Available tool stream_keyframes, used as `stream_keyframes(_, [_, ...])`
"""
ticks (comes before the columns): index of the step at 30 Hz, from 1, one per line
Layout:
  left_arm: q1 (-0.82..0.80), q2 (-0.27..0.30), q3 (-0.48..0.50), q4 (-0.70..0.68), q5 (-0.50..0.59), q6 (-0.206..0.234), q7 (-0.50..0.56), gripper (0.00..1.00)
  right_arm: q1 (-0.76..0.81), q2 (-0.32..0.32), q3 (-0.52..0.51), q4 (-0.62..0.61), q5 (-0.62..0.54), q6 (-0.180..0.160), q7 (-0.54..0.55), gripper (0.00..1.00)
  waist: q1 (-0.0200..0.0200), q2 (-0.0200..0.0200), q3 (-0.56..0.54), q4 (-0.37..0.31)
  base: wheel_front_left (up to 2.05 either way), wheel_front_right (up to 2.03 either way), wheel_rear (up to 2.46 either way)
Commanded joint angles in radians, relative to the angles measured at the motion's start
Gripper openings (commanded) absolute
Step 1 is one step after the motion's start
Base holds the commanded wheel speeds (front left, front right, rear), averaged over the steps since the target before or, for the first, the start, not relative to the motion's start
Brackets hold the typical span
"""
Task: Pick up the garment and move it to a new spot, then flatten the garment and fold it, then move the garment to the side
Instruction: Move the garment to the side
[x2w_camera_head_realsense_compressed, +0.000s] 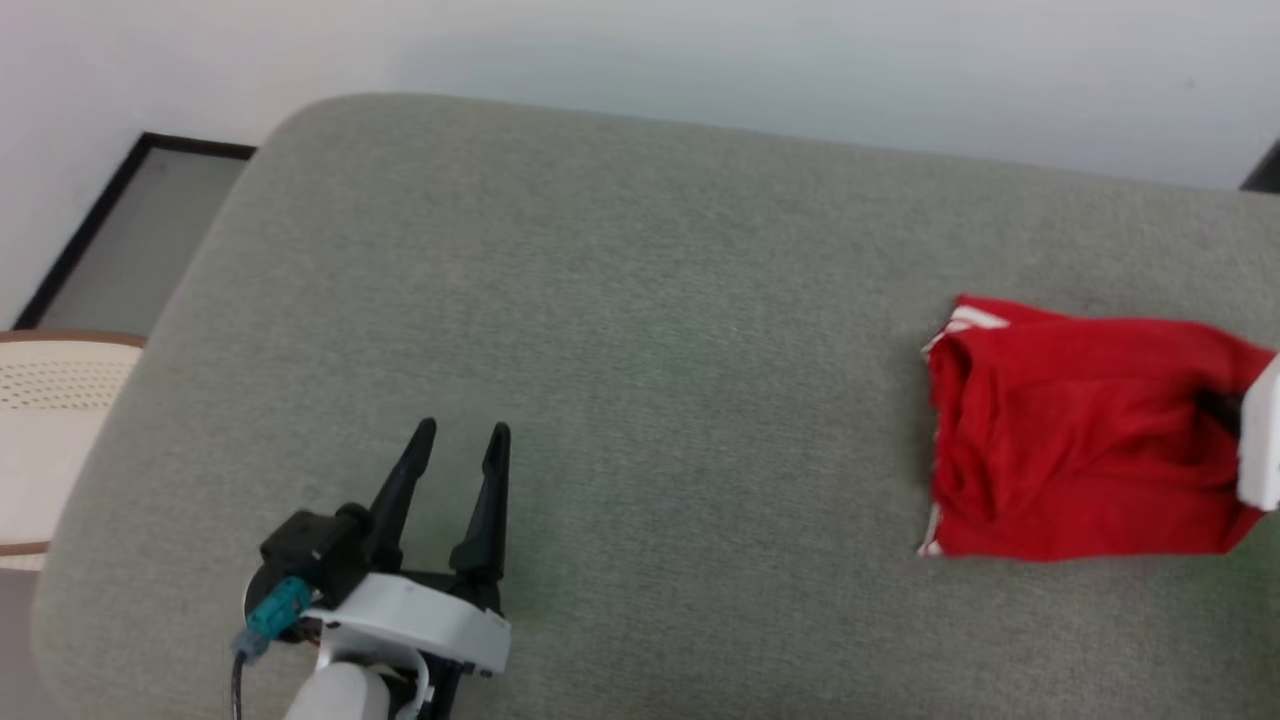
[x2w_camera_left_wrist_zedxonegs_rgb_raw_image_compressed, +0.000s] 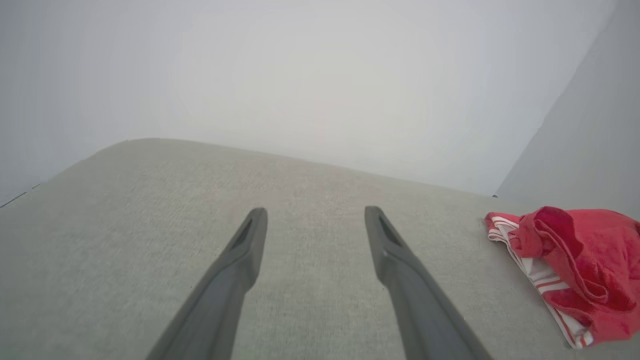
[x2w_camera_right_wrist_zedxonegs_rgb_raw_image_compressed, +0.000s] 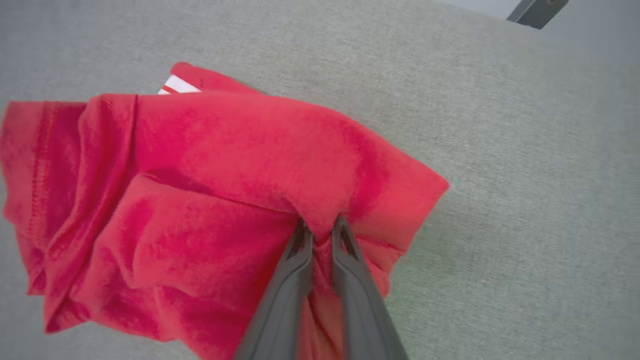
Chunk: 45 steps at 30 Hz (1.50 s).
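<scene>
Head: garment (x2w_camera_head_realsense_compressed: 1080, 430) folded, roughly rectangular, at the right end of the grey woven cushion (x2w_camera_head_realsense_compressed: 640, 300), long axis along the cushion. Left gripper (x2w_camera_head_realsense_compressed: 464, 430) fully open, empty, well apart near the cushion's left front.
Left wrist: soft rumpled red fabric, striped trim showing.
Right wrist: right gripper (x2w_camera_right_wrist_zedxonegs_rgb_raw_image_compressed: 320, 227) pinched tight on a fold at the garment's edge, so the right arm looks set for the side move.

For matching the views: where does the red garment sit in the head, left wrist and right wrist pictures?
Head view: the garment lies at the right edge, mid-height, on the grey cushion.
Left wrist view: the garment is in the lower right corner, right of the open left gripper.
Right wrist view: the garment covers the left and centre, with a fold pinched by the right gripper.
Shared landmark: the grey cushion beneath it.
</scene>
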Motion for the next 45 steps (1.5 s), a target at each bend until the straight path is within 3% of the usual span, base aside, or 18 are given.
stream_keyframes(1, [-0.018,0.005,-0.006,-0.005,-0.006,-0.003,0.0,1.0,-0.016,-0.02,0.002,0.006,0.012,-0.002,-0.013,0.0,0.0,-0.0001,0.03,-0.028,0.0,0.0,0.0])
stream_keyframes(24, [-0.142,0.067,-0.027,-0.056,0.001,-0.003,0.0,1.0,-0.102,-0.281,-0.045,0.08,0.029,-0.002,-0.092,0.0,0.0,-0.0001,0.224,-0.186,0.0,0.0,0.0])
stream_keyframes(33, [-0.158,0.093,-0.035,-0.068,0.001,-0.003,0.0,1.0,-0.067,-0.302,-0.122,0.113,-0.035,-0.002,-0.094,0.0,0.0,-0.0001,0.266,-0.219,0.0,0.0,0.0])
stream_keyframes(45, [-0.179,0.127,-0.045,-0.088,0.01,-0.003,0.0,1.0,-0.047,-0.219,-0.291,0.17,-0.21,-0.002,-0.073,0.0,0.0,-0.0001,0.319,-0.254,0.0,0.0,0.0])
